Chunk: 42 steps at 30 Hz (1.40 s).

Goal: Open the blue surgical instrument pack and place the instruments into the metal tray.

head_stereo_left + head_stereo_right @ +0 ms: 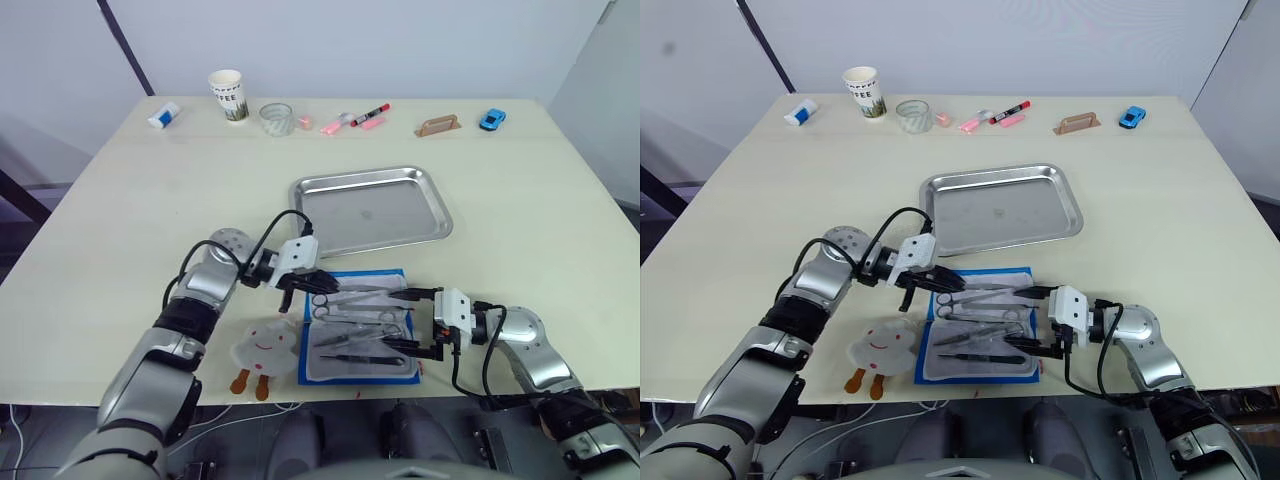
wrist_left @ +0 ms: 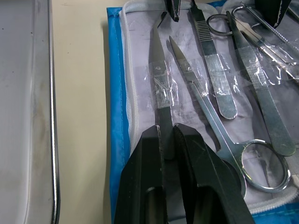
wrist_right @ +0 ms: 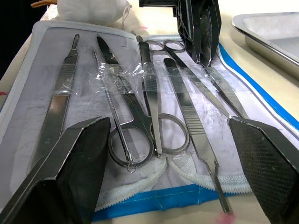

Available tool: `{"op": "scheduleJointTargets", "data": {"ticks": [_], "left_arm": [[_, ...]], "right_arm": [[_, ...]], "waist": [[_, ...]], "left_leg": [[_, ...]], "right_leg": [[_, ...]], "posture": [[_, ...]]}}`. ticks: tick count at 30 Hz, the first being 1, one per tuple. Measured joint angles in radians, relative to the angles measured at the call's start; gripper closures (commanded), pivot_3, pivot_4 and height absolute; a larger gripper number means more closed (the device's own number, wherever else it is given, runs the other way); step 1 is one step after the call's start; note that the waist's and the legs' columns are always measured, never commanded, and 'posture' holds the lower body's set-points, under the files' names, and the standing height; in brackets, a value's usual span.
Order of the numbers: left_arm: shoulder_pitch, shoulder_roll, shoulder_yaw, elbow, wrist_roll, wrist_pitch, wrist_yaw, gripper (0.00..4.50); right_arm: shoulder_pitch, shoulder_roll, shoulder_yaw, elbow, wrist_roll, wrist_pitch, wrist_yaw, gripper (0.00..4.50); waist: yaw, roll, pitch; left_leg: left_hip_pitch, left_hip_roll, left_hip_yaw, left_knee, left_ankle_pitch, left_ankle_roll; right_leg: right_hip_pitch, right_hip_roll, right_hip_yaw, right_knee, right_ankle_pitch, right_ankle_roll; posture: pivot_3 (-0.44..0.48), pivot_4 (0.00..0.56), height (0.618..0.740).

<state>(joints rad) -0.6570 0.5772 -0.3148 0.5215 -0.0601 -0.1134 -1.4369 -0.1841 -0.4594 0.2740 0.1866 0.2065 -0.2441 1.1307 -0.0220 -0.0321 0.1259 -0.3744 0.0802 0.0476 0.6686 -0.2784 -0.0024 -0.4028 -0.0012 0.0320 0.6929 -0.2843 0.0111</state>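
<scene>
The blue surgical instrument pack (image 1: 345, 366) lies open near the table's front edge, pale lining up. Several slim steel instruments (image 1: 360, 318) lie side by side on the lining, some held under clear tape (image 2: 161, 88). My left gripper (image 1: 300, 285) is at the pack's far left corner, shut on the handle of a flat steel instrument (image 2: 158, 65). My right gripper (image 1: 418, 322) stands open at the pack's right edge, its fingers (image 3: 70, 168) spread wide on either side of the instrument handles. The metal tray (image 1: 370, 215) sits just beyond the pack with nothing in it.
A white plush toy (image 1: 262, 347) lies left of the pack. Along the far edge stand a tube (image 1: 163, 115), a paper cup (image 1: 228, 95), a glass (image 1: 277, 118), pink and red markers (image 1: 355, 120), a tan block (image 1: 438, 125) and a blue toy car (image 1: 491, 119).
</scene>
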Motion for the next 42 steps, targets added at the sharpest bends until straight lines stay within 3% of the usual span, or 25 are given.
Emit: {"op": "scheduleJointTargets", "data": {"ticks": [17,42], "left_arm": [[0.033,0.028,0.005,-0.097,-0.019,0.174,-0.002,4.46],[0.030,0.041,0.009,-0.068,-0.019,0.084,-0.002,4.46]], "right_arm": [[-0.009,0.002,0.005,0.004,0.000,0.000,0.000,0.11],[-0.010,0.003,0.013,0.004,0.000,0.000,-0.002,0.11]], "waist": [[-0.011,0.000,0.000],[-0.013,0.000,0.000]], "left_leg": [[0.000,0.000,0.000,-0.001,0.000,0.000],[0.000,0.000,0.000,-0.001,0.000,0.000]], "right_leg": [[0.000,0.000,0.000,0.000,0.000,-0.001],[0.000,0.000,0.000,0.000,-0.001,-0.001]], "posture": [[0.000,0.150,0.725],[0.000,0.150,0.725]]}}
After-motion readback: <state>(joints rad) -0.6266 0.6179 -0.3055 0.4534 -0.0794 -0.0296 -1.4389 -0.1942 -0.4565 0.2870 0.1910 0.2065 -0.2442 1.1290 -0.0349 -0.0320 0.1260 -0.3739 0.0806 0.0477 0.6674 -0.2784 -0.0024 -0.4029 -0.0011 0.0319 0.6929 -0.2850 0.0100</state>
